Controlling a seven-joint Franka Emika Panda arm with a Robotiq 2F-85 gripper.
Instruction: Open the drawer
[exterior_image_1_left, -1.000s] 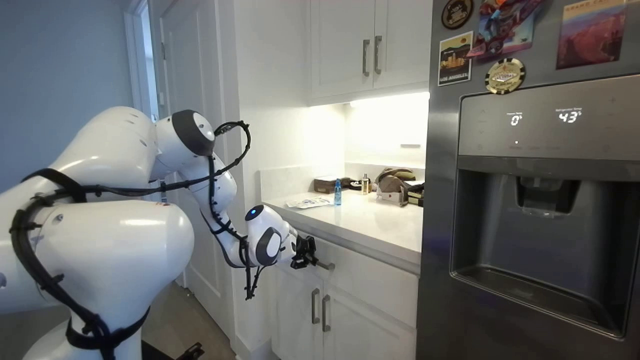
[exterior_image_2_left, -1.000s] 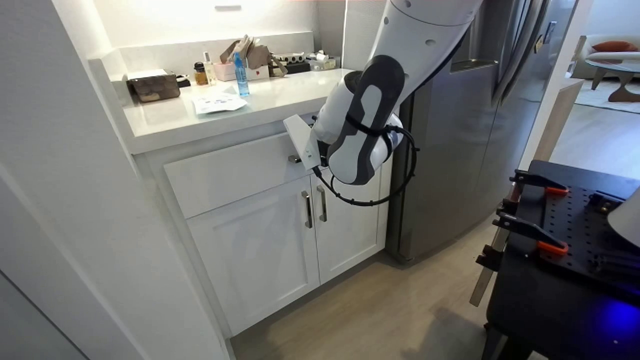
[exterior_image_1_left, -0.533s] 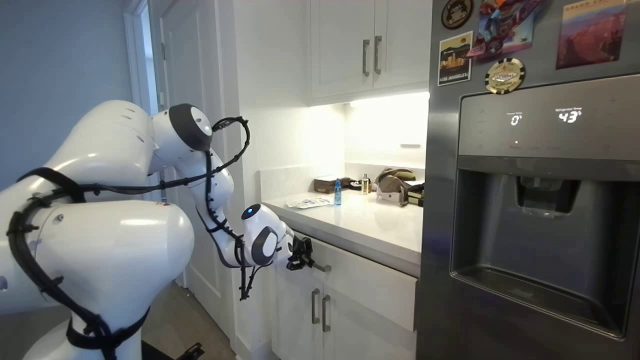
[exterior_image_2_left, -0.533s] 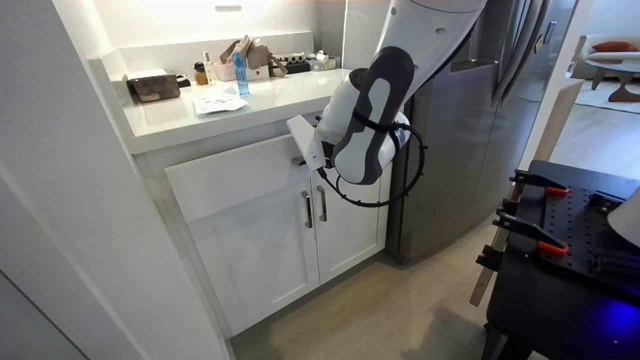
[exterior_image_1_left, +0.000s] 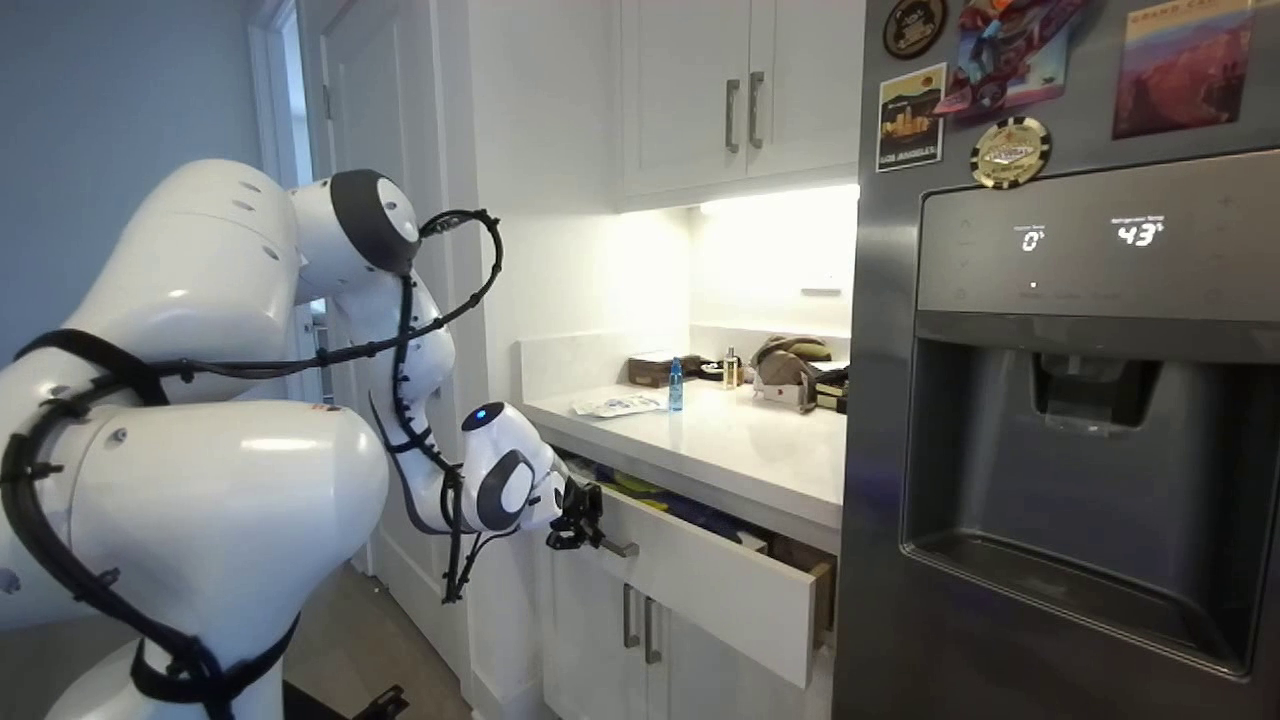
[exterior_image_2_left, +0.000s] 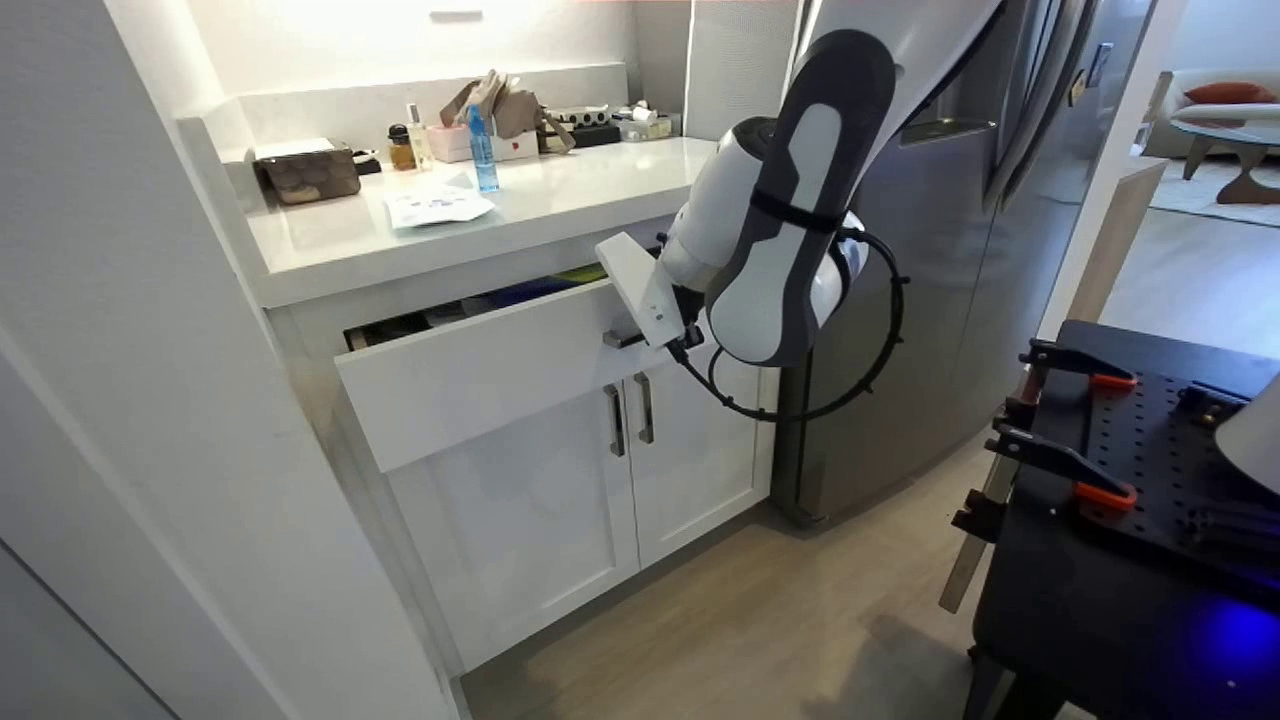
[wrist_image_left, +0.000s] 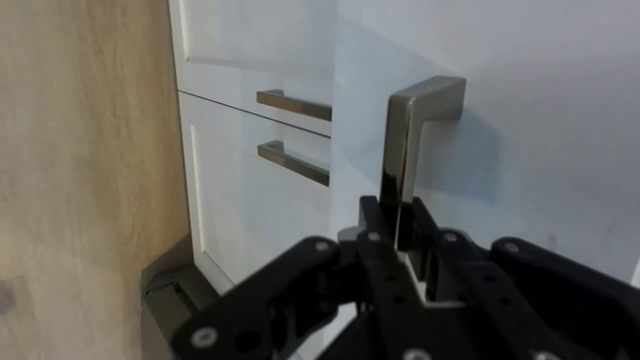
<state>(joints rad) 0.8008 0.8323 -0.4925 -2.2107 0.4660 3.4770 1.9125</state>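
The drawer (exterior_image_1_left: 715, 590) has a wide white front, which stands out from the cabinet below the counter. Through its gap blue and yellow-green items (exterior_image_1_left: 645, 490) and a wooden side wall (exterior_image_1_left: 823, 600) are visible. A silver bar handle (wrist_image_left: 400, 135) is fixed to the front. My gripper (wrist_image_left: 394, 205) has its black fingertips on either side of one end of this bar, closed on it. In an exterior view the gripper (exterior_image_1_left: 590, 530) is at the near end of the handle (exterior_image_1_left: 622, 548). The arm's wrist largely covers the gripper in an exterior view, leaving part of the handle (exterior_image_2_left: 620, 340) showing.
Below the drawer are two white cabinet doors (exterior_image_2_left: 520, 520) with vertical bar handles (exterior_image_2_left: 616, 420). Overhead, the counter (exterior_image_1_left: 740, 430) carries a blue bottle (exterior_image_2_left: 482, 150), a packet (exterior_image_2_left: 436, 205) and boxes. A steel refrigerator (exterior_image_2_left: 880, 330) adjoins the cabinet. A black table (exterior_image_2_left: 1120, 600) stands at right.
The drawer has come out from nearly flush to partly open, exposing its contents. My gripper has drawn back from the cabinet with the handle, staying closed on it.
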